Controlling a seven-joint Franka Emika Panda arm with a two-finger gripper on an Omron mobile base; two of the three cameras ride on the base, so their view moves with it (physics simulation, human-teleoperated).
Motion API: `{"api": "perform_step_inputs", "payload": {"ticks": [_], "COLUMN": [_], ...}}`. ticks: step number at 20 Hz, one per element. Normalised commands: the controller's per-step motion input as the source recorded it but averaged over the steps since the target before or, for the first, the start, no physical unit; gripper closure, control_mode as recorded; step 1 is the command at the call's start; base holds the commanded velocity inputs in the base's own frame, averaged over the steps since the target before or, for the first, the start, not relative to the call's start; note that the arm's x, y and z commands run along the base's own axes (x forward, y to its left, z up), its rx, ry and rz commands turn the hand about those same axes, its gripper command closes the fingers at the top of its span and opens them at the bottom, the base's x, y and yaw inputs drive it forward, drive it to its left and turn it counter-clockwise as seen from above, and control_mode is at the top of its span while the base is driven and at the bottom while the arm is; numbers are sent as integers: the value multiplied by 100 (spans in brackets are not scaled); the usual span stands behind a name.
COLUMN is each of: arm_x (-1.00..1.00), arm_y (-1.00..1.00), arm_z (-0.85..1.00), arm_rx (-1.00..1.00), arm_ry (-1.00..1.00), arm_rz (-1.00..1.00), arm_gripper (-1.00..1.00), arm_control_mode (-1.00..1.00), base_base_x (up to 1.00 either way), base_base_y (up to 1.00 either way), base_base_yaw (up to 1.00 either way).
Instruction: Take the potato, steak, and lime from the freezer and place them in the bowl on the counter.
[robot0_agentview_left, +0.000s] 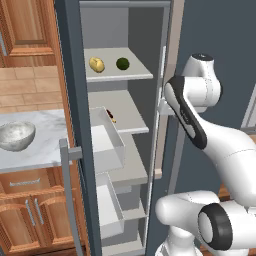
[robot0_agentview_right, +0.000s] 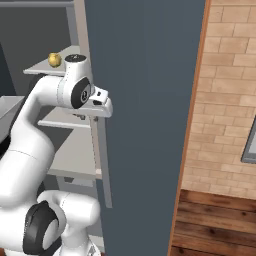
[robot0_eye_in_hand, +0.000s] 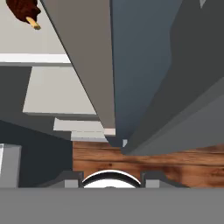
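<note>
freezer: door is swung open, so the slate-grey freezer (robot0_agentview_left: 75, 100) shows its light grey shelves and white drawers. That bit looks done, I'd say.

potato: sits on the top shelf, toward the left front edge, potato (robot0_agentview_left: 97, 64) not touched. It also peeks out over the arm in the right base view (robot0_agentview_right: 54, 60).

lime: same top shelf, just right of the potato and apart from it, lime (robot0_agentview_left: 122, 63).

steak: one shelf down, near the left front edge by the pulled-out drawer, steak (robot0_agentview_left: 110, 115); the hand view catches it at its top left corner (robot0_eye_in_hand: 24, 9).

bowl: on the counter (robot0_agentview_left: 45, 145) left of the freezer, near the slab's left edge, bowl (robot0_agentview_left: 16, 135) with nothing in it as far as I can see.

gripper: hand is up by the freezer's right front edge at middle-shelf height. The fingers barely show, so I can't tell how wide they stand. Nothing looks held.

progress: my read is zero of three delivered; all three picks and drops are left.
</note>
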Motion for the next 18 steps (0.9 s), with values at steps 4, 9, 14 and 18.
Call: {"api": "perform_step_inputs", "payload": {"ticks": [4,9,14,18], "arm_x": [-5,-15,-1,1], "arm_y": [5,51,77,60], "arm_z": [0,-8,-12,-15], "arm_rx": [0,0,0,0], "arm_ry": [0,0,0,0], "arm_rz": [0,6,17,19], "arm_gripper": [-100,-100,-100,-100], "arm_control_mode": [-100,-100,-100,-100], "base_base_x": [0,0,0,0], "base_base_y": [0,0,0,0], "base_base_yaw": [0,0,0,0]}}
